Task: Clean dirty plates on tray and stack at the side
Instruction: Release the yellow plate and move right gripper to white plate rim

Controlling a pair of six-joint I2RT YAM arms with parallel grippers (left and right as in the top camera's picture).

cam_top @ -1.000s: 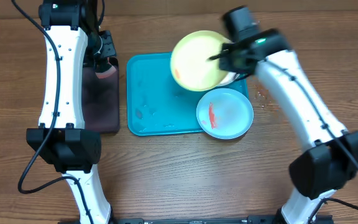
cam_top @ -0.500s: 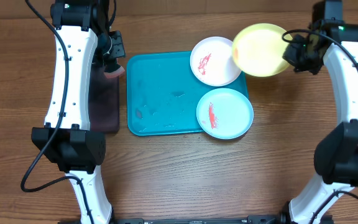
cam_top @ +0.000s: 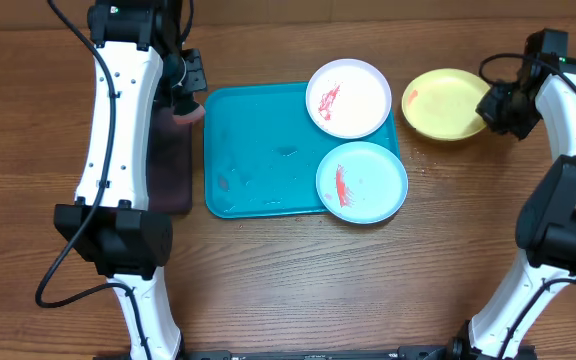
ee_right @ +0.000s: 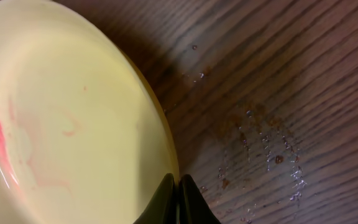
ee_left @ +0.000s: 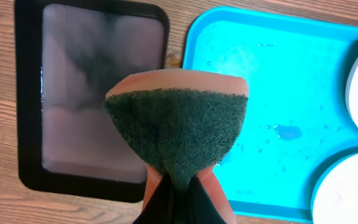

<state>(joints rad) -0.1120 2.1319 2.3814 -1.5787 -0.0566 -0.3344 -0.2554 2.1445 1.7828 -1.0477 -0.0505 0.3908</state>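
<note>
The lime-green plate [cam_top: 445, 103] is held just above the table right of the tray, faint red smears on it; it fills the left half of the right wrist view [ee_right: 67, 118]. My right gripper [cam_top: 490, 108] [ee_right: 179, 186] is shut on its right rim. The white plate [cam_top: 348, 97] with a red smear sits on the turquoise tray's [cam_top: 253, 150] far right corner. The mint-blue plate [cam_top: 361, 181] with a red streak overhangs the tray's near right corner. My left gripper [cam_top: 183, 100] [ee_left: 179, 186] is shut on a sponge with a green scouring face [ee_left: 178, 127], held above the black tray's right edge.
A black rectangular tray [cam_top: 163, 155] [ee_left: 92, 93] holding murky water lies left of the turquoise tray. Water drops lie on the turquoise tray's floor [ee_left: 284, 130]. Wet reddish spatter marks the wood [ee_right: 260, 137] beside the lime plate.
My right gripper carried the lime-green plate from over the tray out to the right and is lowering it toward the table. The left arm barely moved.
</note>
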